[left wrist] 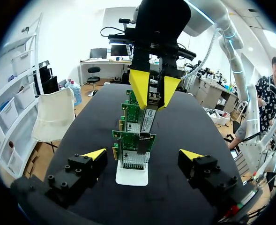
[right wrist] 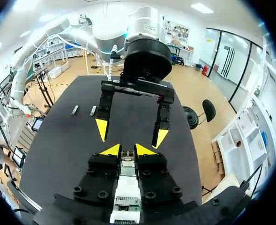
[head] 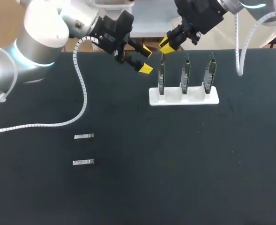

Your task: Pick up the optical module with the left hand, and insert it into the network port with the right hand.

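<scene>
In the upper middle of the frame, the right gripper (head: 167, 45) is clenched on the slim silver metal optical module (left wrist: 147, 119), whose long axis points down onto the leftmost upright green network card (head: 161, 77) directly beneath it, while the left gripper (head: 146, 59) hangs released just beside.

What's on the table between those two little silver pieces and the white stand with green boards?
Nothing: in the head view, only bare black table lies between the two optical modules and the white stand.

I've open bench (head: 175, 178) around the loose modules (head: 84, 136); cards (head: 186, 75), left tool (head: 146, 59) and right tool (head: 166, 47) crowd the back.
</scene>
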Motion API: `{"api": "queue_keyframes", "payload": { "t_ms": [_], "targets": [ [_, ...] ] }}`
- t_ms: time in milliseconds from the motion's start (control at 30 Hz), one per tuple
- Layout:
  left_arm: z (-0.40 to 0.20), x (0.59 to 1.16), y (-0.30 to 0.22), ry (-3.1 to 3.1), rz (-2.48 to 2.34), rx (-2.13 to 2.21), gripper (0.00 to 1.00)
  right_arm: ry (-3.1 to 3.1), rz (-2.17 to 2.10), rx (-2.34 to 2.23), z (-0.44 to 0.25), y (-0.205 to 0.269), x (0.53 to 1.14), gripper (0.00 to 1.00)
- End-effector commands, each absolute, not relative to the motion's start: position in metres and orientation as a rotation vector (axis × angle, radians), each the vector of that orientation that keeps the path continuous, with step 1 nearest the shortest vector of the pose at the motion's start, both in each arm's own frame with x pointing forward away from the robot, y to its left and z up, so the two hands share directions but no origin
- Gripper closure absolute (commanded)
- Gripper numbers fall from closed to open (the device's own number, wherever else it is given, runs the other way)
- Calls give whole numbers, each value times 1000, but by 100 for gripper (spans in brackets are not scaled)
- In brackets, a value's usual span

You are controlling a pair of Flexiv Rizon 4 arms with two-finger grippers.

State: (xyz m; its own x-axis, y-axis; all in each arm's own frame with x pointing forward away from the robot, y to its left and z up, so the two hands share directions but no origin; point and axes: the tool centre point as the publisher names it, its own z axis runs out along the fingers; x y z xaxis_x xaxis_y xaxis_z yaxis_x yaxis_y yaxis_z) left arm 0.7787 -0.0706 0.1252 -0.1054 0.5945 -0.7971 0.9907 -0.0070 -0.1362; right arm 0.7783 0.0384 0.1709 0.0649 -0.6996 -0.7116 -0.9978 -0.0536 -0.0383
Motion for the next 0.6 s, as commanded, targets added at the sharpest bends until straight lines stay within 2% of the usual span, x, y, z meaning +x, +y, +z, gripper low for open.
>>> {"api": "queue_keyframes", "payload": {
  "t_ms": [33,600],
  "targets": [
    [125,781,-71,1748,-975,1646,0,1691,723,-1814,170,40,780,100],
    [125,781,-71,1748,-975,1646,0,1697,721,-1834,166,41,780,100]
  ]
}}
